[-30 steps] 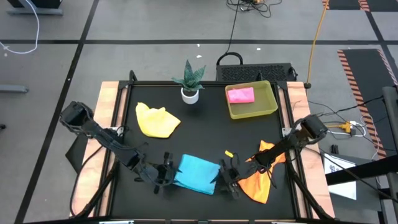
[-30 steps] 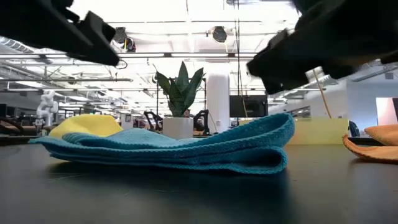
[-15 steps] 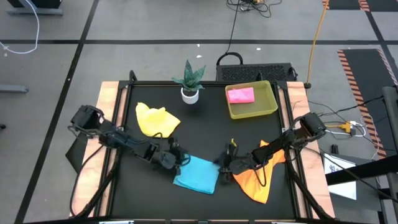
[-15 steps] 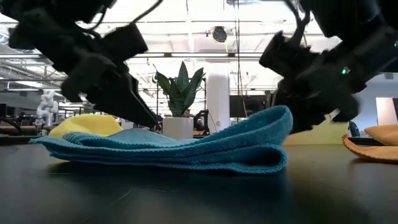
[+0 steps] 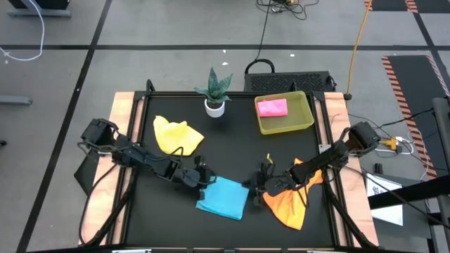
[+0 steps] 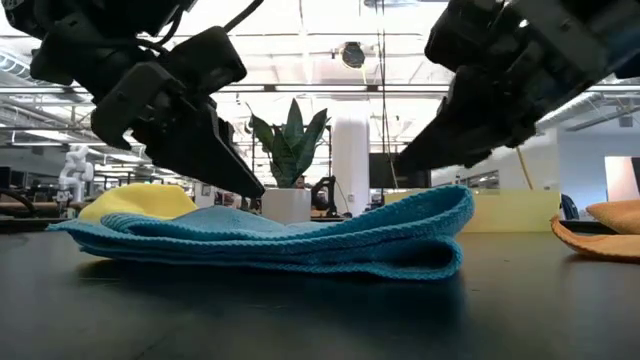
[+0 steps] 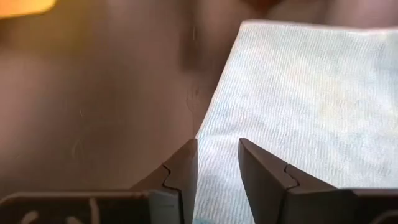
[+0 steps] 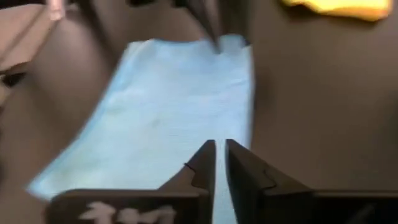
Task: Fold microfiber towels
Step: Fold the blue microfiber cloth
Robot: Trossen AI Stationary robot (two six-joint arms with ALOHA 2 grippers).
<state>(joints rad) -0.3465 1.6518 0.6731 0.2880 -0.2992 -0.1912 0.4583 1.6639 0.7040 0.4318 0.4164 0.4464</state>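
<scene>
High view: light blue towel [image 5: 223,197] lies folded flat on the black table [image 5: 232,151], front centre, between both arms; left gripper [image 5: 202,176] sits at its far-left corner, right gripper [image 5: 261,184] at its far-right corner, so each arm takes one end of the same edge; looks like a two-handed pinch for another fold or for carrying it off, can't say which.

Low view: towel doubled over, rounded fold facing right, layers stacked; both grippers hang just above it, angled down toward the cloth; no lift visible, towel rests on the table.

Left wrist view: left fingers [image 7: 180,171] parted with a gap between them, towel edge showing through the gap; not clamped on anything.

Right wrist view: right fingers [image 8: 202,163] nearly together, only a thin slit; tips appear to sit over the towel's near edge but no cloth is visibly caught between them; treat as closed, empty as far as I can see.

Other towels: yellow towel [image 5: 177,135] crumpled at left-back, well apart; orange towel [image 5: 290,197] bunched at right-front, partly under the right arm, likely waiting its turn; pink towel [image 5: 272,107] folded inside the yellow-green tray [image 5: 307,109] at right-back, so the tray seems to be where finished ones go; potted plant [image 5: 214,92] at back centre, out of the way.
</scene>
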